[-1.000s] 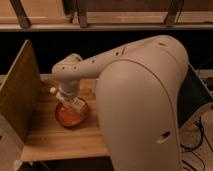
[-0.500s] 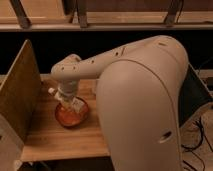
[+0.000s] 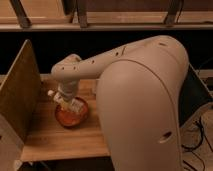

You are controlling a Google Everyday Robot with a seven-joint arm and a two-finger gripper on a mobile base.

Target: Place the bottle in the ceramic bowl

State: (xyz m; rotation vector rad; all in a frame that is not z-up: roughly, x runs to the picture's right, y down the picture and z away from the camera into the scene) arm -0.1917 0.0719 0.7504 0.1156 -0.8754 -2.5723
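Hovering directly over the ceramic bowl (image 3: 71, 114), our end effector (image 3: 66, 101) sits at the tip of the cream arm (image 3: 95, 67), pointed down at the worktop (image 3: 60, 140). We cannot tell how its grip stands, because the wrist housing covers it from this side.

Just beneath it lies the bottle (image 3: 67, 102), roughly on its side across the bowl's upper half. Its white cap pokes out past the far-left rim, and its labelled body runs toward the bowl's centre. We judge that this low, flat attitude suits the job: the bowl is shallow and the bottle about as long as the bowl is wide, so it has to go in lying down rather than upright. Whether the bottle already rests on the glaze or hangs a little above it, we cannot say.

Left of the end effector stands a wooden side panel (image 3: 20, 95), close enough that we think the arm comes in from the right to stay clear of it. Our large pale robot body (image 3: 145, 110) fills the right.
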